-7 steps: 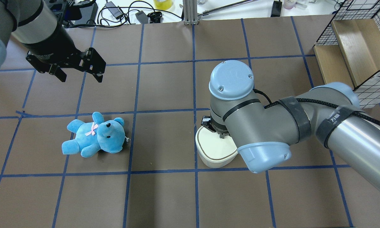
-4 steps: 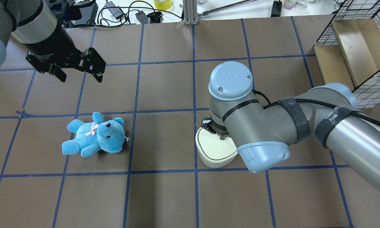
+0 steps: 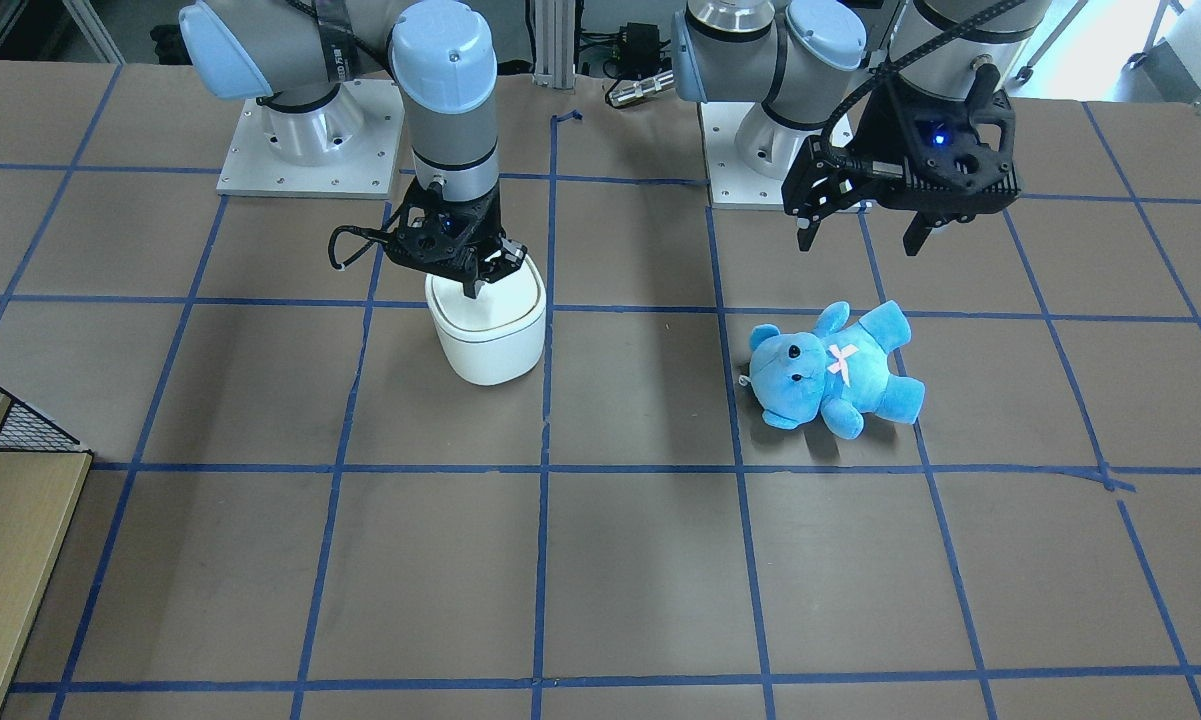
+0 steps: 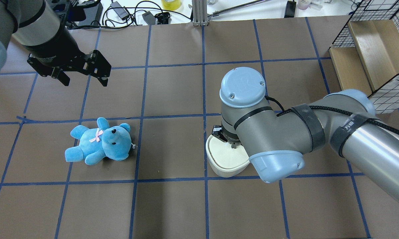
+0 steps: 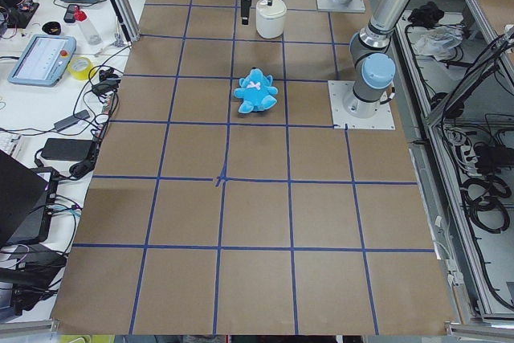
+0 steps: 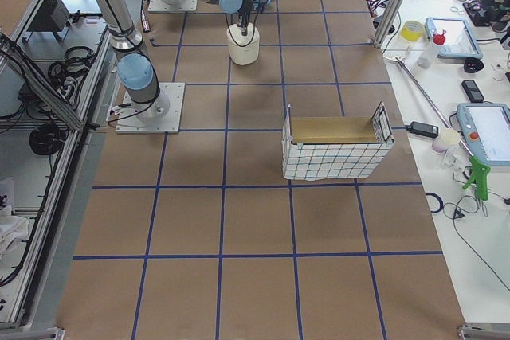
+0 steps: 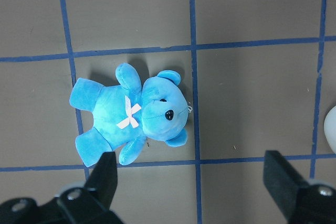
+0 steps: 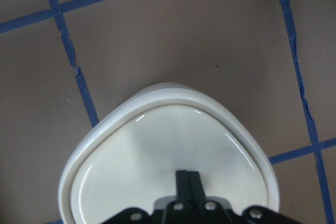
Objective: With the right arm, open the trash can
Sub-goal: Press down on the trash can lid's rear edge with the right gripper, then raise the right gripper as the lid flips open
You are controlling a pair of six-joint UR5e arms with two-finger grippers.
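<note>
Half the can point(image 4: 224, 163) hides under the right arm point(image 4: 272, 132) from overhead, and its lid lies down. It stands on the brown, blue-taped table point(image 4: 172, 99), well apart from the teddy point(image 4: 99, 146). The right gripper point(image 8: 187, 178) has its fingers pressed together at the lid; contact is unclear. The left gripper point(image 4: 85, 79) hangs spread. Since a second ago the right wrist has crept slightly toward the robot. A wire basket point(image 6: 335, 161) and a cluttered bench point(image 4: 129, 13) edge the table.

Overhead opposite front camera, both sharing trash can point(image 4: 224, 159), wrists close, downward
</note>
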